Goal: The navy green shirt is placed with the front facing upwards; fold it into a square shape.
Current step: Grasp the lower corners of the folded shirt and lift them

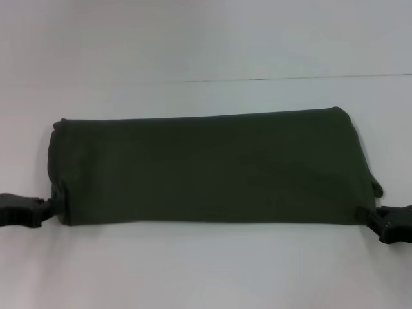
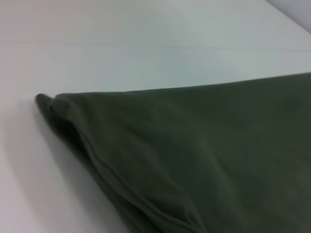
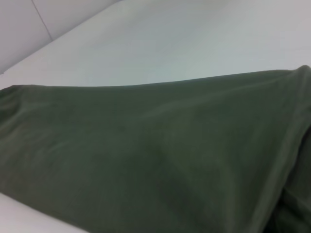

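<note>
The navy green shirt (image 1: 206,168) lies folded into a long, plain green band across the white table (image 1: 206,270); no print shows. My left gripper (image 1: 46,207) sits at the band's near left corner, where the cloth puckers, and it is shut on that corner. At the near right corner, my right gripper (image 1: 372,217) is closing on the cloth. Up close, the left wrist view shows the shirt (image 2: 204,160) and its folded edge. The shirt (image 3: 155,155) fills most of the right wrist view. Neither wrist view shows its own fingers.
A thin seam line (image 1: 290,78) crosses the table behind the shirt. Bare white tabletop lies in front of and behind the band. A small flap of cloth (image 1: 377,189) sticks out at the right end.
</note>
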Controlling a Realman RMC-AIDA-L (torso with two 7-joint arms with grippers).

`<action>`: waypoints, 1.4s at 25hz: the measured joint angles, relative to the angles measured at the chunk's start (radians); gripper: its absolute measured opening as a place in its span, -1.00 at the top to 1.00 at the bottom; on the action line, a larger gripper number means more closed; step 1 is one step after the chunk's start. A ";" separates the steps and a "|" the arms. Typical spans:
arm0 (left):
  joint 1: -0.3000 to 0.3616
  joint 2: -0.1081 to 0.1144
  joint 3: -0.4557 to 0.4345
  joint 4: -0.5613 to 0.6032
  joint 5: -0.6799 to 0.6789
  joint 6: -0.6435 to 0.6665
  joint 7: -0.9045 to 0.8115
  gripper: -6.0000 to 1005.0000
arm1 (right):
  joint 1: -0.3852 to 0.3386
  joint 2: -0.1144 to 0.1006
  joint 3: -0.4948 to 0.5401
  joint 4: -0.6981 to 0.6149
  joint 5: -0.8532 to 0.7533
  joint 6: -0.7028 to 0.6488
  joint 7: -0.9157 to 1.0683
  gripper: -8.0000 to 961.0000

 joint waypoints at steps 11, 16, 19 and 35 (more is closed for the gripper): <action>0.059 -0.003 -0.019 0.074 0.000 0.097 0.039 0.94 | -0.090 0.000 0.019 -0.058 0.004 -0.130 -0.042 0.96; 0.093 -0.015 -0.020 0.115 0.000 0.163 0.057 0.93 | -0.131 0.000 0.033 -0.069 0.004 -0.181 -0.070 0.95; 0.112 -0.025 -0.020 0.139 0.003 0.192 0.066 0.93 | -0.143 0.000 0.038 -0.069 0.001 -0.193 -0.079 0.95; 0.143 -0.031 -0.039 0.157 0.015 0.241 0.094 0.93 | -0.153 0.000 0.033 -0.070 -0.002 -0.203 -0.082 0.92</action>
